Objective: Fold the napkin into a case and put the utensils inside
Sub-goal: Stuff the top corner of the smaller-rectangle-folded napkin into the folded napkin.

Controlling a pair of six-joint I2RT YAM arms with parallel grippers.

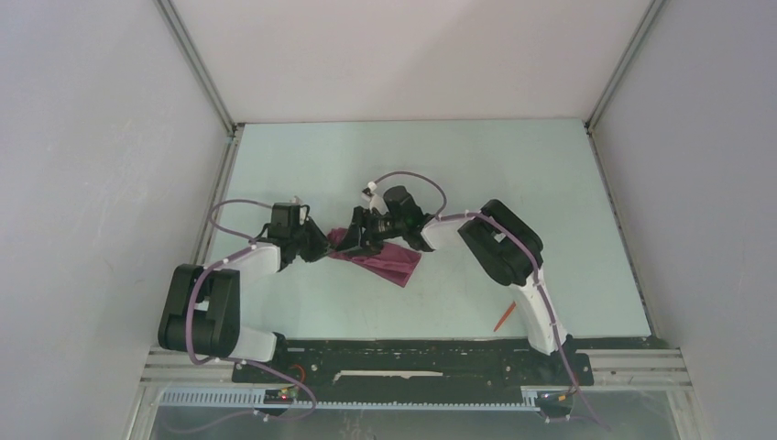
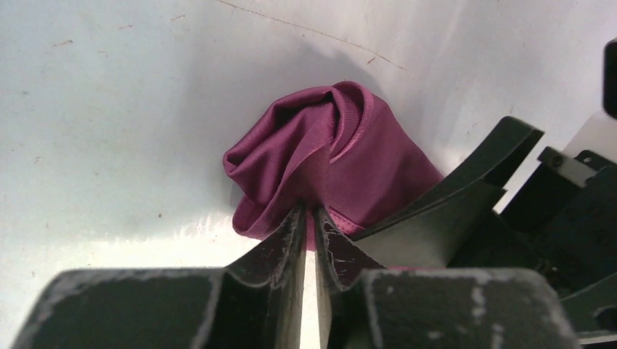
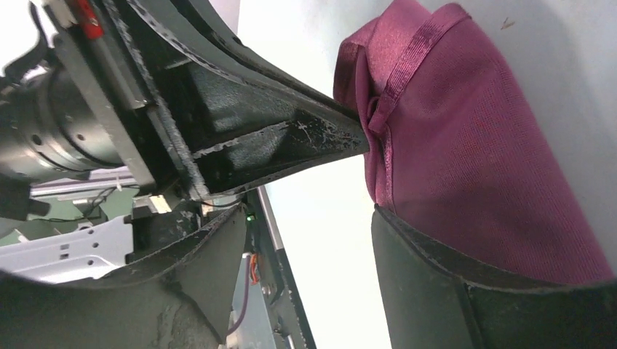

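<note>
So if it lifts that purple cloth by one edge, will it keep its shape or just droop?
Probably droop: the napkin bunches into soft twisted folds where the left gripper pinches it. Likely light, since the cloth looks thin. Its fine ribbed weave may keep it from slipping.

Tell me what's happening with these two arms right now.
The left gripper pinches an edge of the purple napkin, which is bunched up between the arms and not yet folded flat. The right gripper stands open right beside it, one finger against the cloth. One orange utensil lies untouched near the right arm; the other isn't visible.
</note>
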